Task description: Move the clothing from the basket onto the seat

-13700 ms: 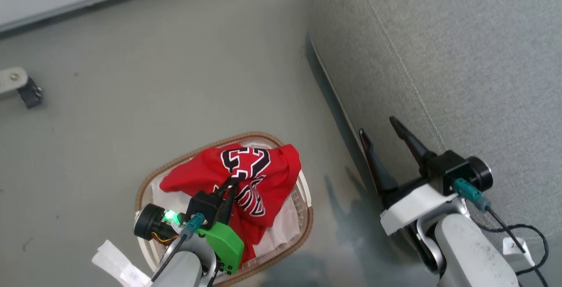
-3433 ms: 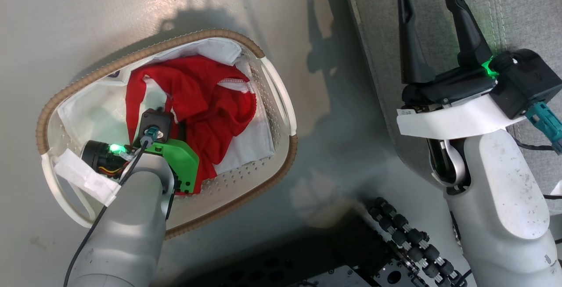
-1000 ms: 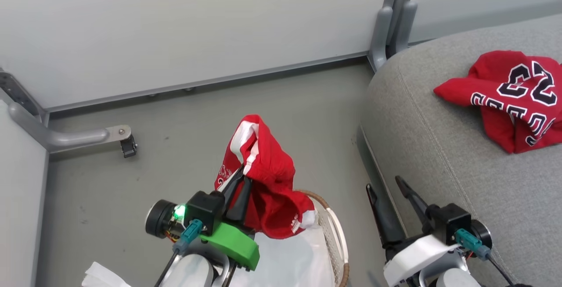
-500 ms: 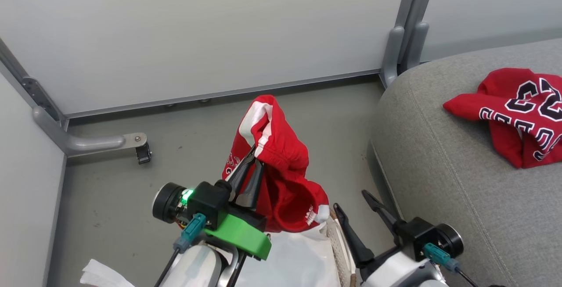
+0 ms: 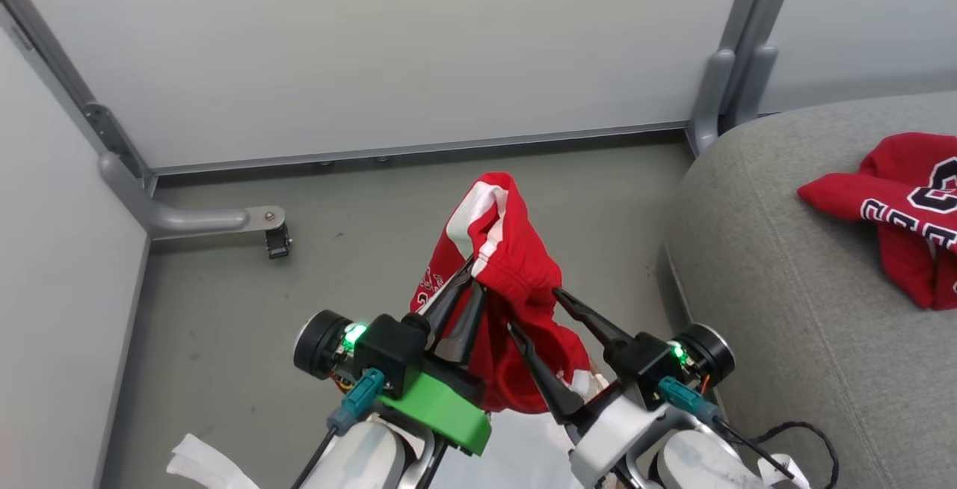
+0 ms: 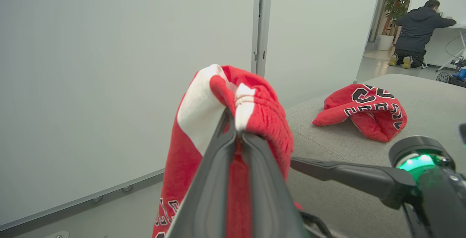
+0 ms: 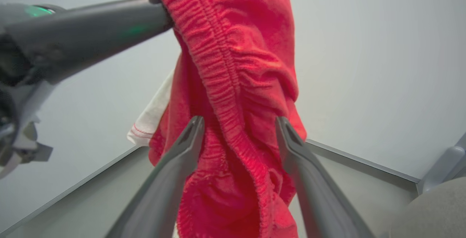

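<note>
Shows the left hand point(image 5: 475, 280) clamped shut on the red piece point(image 5: 516, 265), raised left of the seat point(image 5: 785, 339). Now brings the right hand point(image 5: 534, 308), fully open, from the seat's edge to straddle it, gripping nothing. Leaves the jersey point(image 5: 897, 205) on the seat; suggests a two-handed transfer.

Left gripper point(image 5: 472, 281): fingers pressed together, pointing up and away from the body, pinching a fold of the red garment point(image 5: 516, 265); right gripper point(image 5: 534, 308): fingers spread wide, angled in toward the left gripper, straddling the garment's hanging part; left forearm point(image 5: 359, 463) and right forearm point(image 5: 691, 466): pale, rising close together from the lower edge of the head view.
</note>
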Motion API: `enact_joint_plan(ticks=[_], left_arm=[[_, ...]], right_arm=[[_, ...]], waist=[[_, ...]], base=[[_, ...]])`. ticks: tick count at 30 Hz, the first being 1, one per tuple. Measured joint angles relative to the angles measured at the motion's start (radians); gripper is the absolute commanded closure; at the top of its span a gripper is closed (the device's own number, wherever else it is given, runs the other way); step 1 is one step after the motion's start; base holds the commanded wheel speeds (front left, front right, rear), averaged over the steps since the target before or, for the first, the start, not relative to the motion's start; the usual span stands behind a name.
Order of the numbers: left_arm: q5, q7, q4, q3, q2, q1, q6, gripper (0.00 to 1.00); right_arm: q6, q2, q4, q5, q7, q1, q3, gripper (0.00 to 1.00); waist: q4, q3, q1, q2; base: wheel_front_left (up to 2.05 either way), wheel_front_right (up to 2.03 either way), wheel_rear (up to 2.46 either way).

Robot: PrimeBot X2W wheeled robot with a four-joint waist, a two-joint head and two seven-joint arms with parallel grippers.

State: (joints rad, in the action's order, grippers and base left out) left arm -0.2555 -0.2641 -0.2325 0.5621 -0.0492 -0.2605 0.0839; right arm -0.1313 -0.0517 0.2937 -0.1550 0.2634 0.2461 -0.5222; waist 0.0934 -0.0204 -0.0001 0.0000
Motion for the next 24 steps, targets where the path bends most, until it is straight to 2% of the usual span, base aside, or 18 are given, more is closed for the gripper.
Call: enact_joint_plan(ticks=[21,22,23,24], left_arm=[[-0.058,0.000,0.022,0.153,0.000,-0.049,-0.020,1.00],[-0.060,0.000,0.022,0.157,0.000,-0.050,-0.022,1.00],[-0.061,0.000,0.022,0.159,0.000,-0.050,-0.022,1.00],[-0.061,0.000,0.022,0.161,0.000,-0.051,-0.022,1.00]], right_arm=[[0.000,0.002,0.115,0.022,0.000,0.073,0.022,0.00],[0.000,0.002,0.123,0.019,0.000,0.073,0.021,0.24],[0.000,0.003,0.129,0.013,0.000,0.073,0.019,0.58],[0.000,0.003,0.132,0.009,0.000,0.073,0.019,0.70]], waist=[[0.113,-0.040,0.0000,0.0000],[0.116,-0.040,0.0000,0.0000],[0.118,-0.041,0.0000,0.0000],[0.120,-0.041,0.0000,0.0000]], base=[[0.00,0.00,0.00],[0.00,0.00,0.00],[0.00,0.00,0.00],[0.00,0.00,0.00]])
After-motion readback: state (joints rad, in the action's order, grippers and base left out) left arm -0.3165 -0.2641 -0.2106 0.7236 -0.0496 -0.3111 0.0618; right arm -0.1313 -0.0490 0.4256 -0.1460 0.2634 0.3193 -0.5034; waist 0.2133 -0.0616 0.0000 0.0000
